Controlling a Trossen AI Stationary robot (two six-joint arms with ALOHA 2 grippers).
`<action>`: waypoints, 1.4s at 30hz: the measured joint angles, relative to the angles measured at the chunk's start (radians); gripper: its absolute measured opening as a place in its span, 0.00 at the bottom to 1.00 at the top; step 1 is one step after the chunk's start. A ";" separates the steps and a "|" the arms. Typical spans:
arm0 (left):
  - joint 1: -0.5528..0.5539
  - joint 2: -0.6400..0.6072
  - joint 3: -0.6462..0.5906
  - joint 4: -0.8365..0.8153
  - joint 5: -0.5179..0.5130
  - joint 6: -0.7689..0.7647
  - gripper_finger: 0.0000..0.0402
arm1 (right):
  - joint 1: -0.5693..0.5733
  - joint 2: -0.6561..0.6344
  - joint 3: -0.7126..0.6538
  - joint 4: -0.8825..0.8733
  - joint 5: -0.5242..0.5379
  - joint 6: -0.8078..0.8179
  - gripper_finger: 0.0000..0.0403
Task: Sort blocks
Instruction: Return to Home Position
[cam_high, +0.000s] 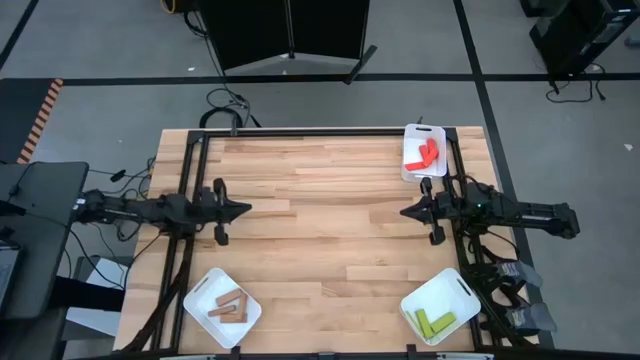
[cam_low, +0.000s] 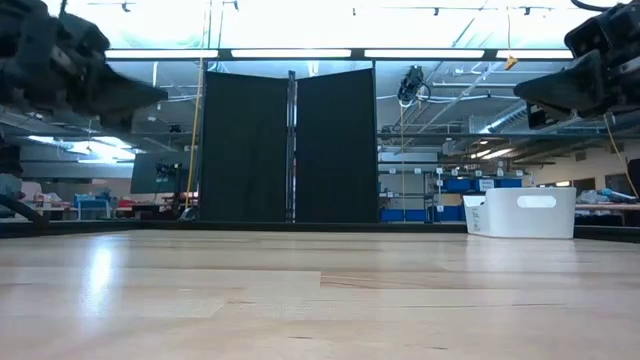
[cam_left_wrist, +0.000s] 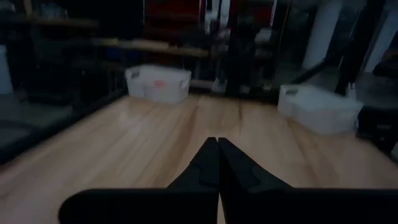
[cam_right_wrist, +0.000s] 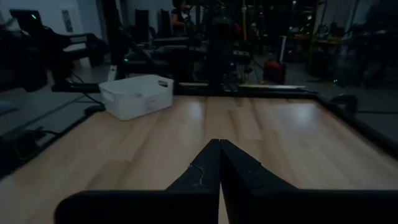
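Observation:
In the high view the red blocks (cam_high: 424, 155) lie in a white tray (cam_high: 412, 135) at the table's far right. The yellow-green blocks (cam_high: 434, 321) lie in a white tray (cam_high: 455, 290) at the near right. The brown wooden blocks (cam_high: 231, 306) lie in a white tray (cam_high: 205, 293) at the near left. My left gripper (cam_high: 248, 209) hovers shut over the table's left side, pointing right, fingertips (cam_left_wrist: 217, 144) together. My right gripper (cam_high: 403, 212) hovers shut over the right side, pointing left, fingertips (cam_right_wrist: 219, 145) together. Neither holds anything.
The wooden table top (cam_high: 330, 230) between the two grippers is bare. A black metal frame (cam_high: 300, 132) runs along the table's edges. In the low view a white tray (cam_low: 520, 212) stands at the far right, and black screens (cam_low: 288, 145) stand behind the table.

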 joint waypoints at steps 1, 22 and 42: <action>0.000 -0.033 0.000 -0.002 0.007 0.006 0.00 | 0.000 0.004 0.000 0.001 0.010 -0.011 0.04; -0.004 -0.049 0.003 0.018 -0.003 0.045 0.07 | 0.000 0.014 0.000 0.016 0.014 0.000 0.08; -0.004 -0.049 0.003 0.023 -0.003 0.044 0.07 | 0.000 0.014 0.000 0.016 0.014 0.001 0.08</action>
